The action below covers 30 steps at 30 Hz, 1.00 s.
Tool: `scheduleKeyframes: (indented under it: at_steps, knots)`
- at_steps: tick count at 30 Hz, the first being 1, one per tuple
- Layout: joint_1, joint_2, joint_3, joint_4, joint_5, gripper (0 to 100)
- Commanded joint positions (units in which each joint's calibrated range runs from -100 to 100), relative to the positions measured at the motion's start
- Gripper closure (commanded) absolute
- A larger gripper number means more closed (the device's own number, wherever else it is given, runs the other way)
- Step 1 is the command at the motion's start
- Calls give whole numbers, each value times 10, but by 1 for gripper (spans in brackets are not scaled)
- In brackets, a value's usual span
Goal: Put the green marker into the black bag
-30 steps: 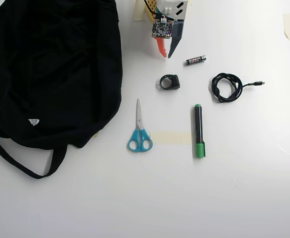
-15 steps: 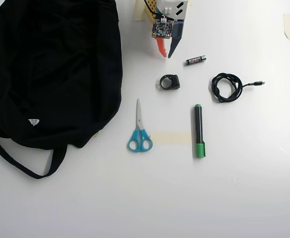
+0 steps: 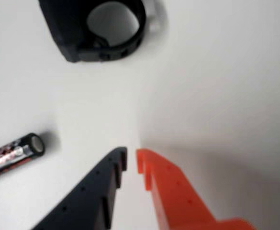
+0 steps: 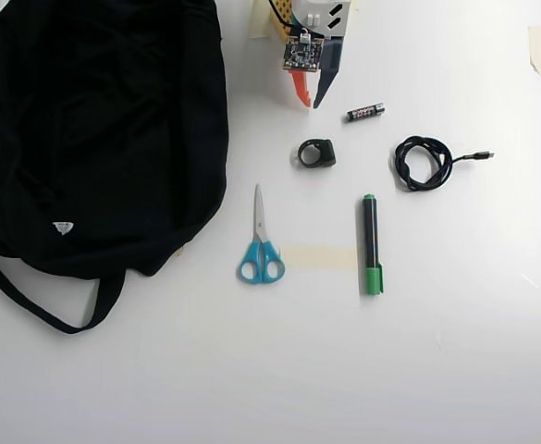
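While the green marker [image 4: 371,245] lies flat on the white bench [image 4: 455,370] right of centre in the overhead view, its bright cap points toward the near edge and its small green tip toward the far one. Just left of it sits a strip of pale tape [image 4: 318,257], and left of that the blue-handled scissors [image 4: 261,239], blades pointing far. The black bag [image 4: 104,129] fills the far left, well apart from the marker, its thin strap [image 4: 30,298] looping out toward the near side and a small white logo [image 4: 63,227] showing on the fabric. Beyond the marker lie a black ring-shaped piece [image 4: 316,153], a coiled black cable [image 4: 424,162] to the right, and a small black battery [image 4: 365,112]. The fingers [image 4: 311,99] hang at the far edge, above the ring piece, one orange and one dark. In the wrist view the fingers [image 3: 131,160] are nearly closed, only a narrow gap between the tips, and grip nothing; the battery [image 3: 13,155] shows at the left and the ring piece [image 3: 99,28] at the top
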Motion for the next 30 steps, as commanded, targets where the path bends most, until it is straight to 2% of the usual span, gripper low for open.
scheduleKeyframes:
  at_steps: [1,14,26,30]
  knots:
    - [4,-9,17,3,-1,98]
    - [4,-9,11,-3,-6,98]
    - [2,-4,-93,-81,-6,98]
    - [-3,57,-146,-127,-5,98]
